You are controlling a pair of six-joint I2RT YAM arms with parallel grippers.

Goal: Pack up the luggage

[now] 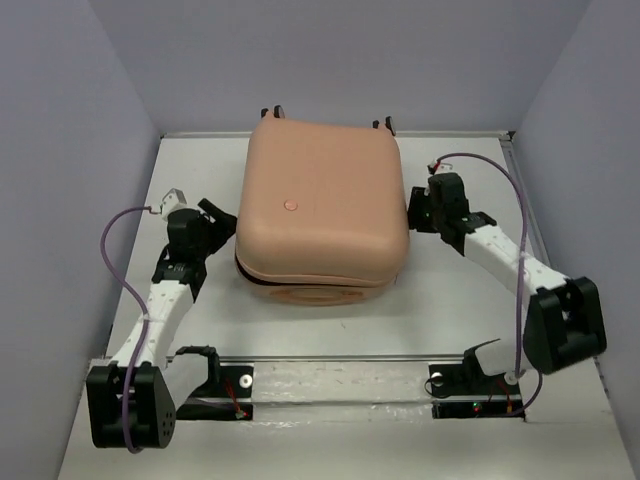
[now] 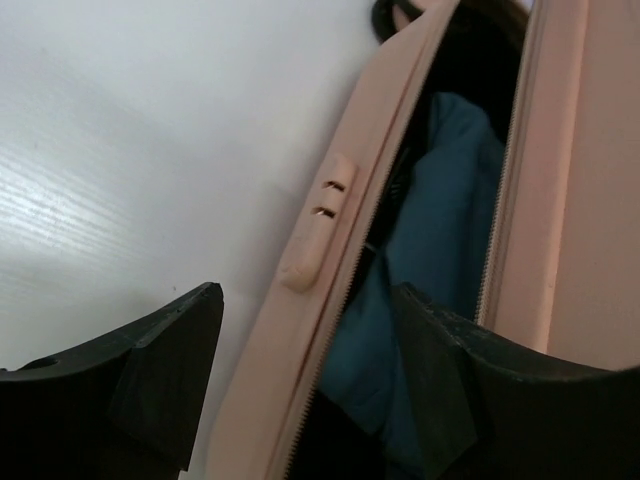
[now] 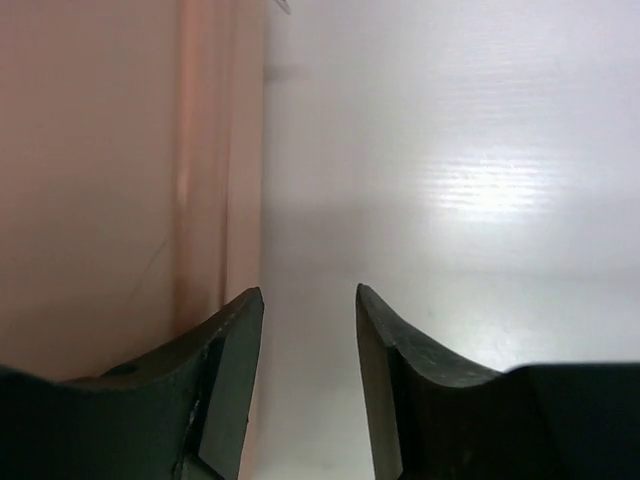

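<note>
The peach-pink luggage (image 1: pixel 320 205) lies flat at the table's centre, its lid lowered but ajar along the near and left sides. My left gripper (image 1: pixel 222 222) is open at the luggage's left side. In the left wrist view, the left gripper (image 2: pixel 308 295) straddles one shell's rim (image 2: pixel 330 250), with one finger (image 2: pixel 170 370) outside over the table and the other finger (image 2: pixel 440 370) in the gap. A dark teal-blue cloth (image 2: pixel 440 200) shows inside the gap. My right gripper (image 1: pixel 412 212) is open and empty beside the luggage's right side (image 3: pixel 110 180), and it also shows in the right wrist view (image 3: pixel 308 295).
Pale walls close in the white table (image 1: pixel 200 160) on the left, right and far sides. A metal rail (image 1: pixel 330 358) runs across the near edge between the arm bases. Purple cables (image 1: pixel 110 250) loop off both arms. The luggage's wheels (image 1: pixel 272 112) point to the far wall.
</note>
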